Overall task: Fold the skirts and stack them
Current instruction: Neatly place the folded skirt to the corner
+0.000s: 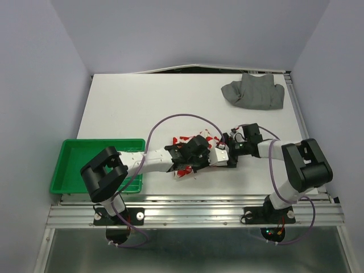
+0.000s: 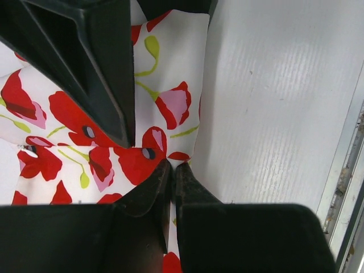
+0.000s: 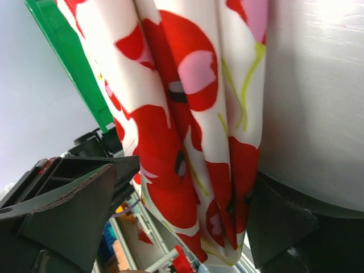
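Note:
The white skirt with the red flower print (image 1: 185, 169) lies bunched near the table's front edge, between my two grippers. In the left wrist view, my left gripper (image 2: 172, 166) is shut on a folded edge of this skirt (image 2: 170, 108), just above the white table. In the right wrist view, my right gripper (image 3: 187, 193) stands wide open with folds of the same skirt (image 3: 187, 114) hanging between its fingers, against the right finger (image 3: 284, 227). In the top view, the grippers meet over the cloth, left (image 1: 199, 149) and right (image 1: 219, 154). The dark grey skirt (image 1: 254, 91) lies crumpled at the far right.
A green plastic tray (image 1: 74, 149) sits at the front left corner, beside the left arm. The table's metal front rail (image 1: 193, 205) runs in front of the grippers. Purple cables loop over both arms.

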Controlling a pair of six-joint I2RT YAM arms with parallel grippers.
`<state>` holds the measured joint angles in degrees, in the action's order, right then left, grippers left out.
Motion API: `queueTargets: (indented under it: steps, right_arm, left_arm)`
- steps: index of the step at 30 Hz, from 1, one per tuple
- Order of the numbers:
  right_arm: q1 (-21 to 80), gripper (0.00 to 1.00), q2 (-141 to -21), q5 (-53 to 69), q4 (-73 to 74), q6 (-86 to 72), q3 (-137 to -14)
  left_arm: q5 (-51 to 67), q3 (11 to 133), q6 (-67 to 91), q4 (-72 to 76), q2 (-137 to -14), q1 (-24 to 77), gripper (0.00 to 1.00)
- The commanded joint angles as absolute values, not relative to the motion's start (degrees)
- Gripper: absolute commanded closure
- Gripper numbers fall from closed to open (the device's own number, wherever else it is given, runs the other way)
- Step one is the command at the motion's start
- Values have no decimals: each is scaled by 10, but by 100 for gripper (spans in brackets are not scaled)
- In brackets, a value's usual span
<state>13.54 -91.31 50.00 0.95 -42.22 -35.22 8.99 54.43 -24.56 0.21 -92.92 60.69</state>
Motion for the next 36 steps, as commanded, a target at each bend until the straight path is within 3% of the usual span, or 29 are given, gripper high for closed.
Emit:
queueTargets:
  steps: [1,13,18,19,20,22,26,28,30,36]
  right_arm:
    - [139,13,-932,483,-29,-467,-359]
    - [144,28,-930,437,-59,-509,-365]
    - [164,45,-944,404,-61,-497,-385]
    - [170,52,-944,399,-55,-490,-388]
    - [170,52,-943,395,-52,-483,-389]
    - [170,73,-940,374,-37,-448,-402]
    - [170,99,-929,337,-3,-390,-433]
    - [170,99,-929,305,38,-323,-479]
    - [170,99,-932,259,85,-254,-538]
    - [170,99,-965,144,136,-94,-661]
  left_arm:
    - [97,573,-245,16,-932,601,100]
    - [101,573,-240,29,-940,597,100]
    - [96,577,-242,31,-944,596,100]
    - [93,578,-240,33,-945,596,100]
    - [91,579,-239,34,-946,595,100]
    - [90,579,-236,36,-946,593,100]
    - [73,578,-235,19,-933,592,74]
    - [74,575,-229,5,-903,579,56]
    - [78,575,-223,-17,-863,569,47]
    - [102,586,-231,-112,-786,519,40]
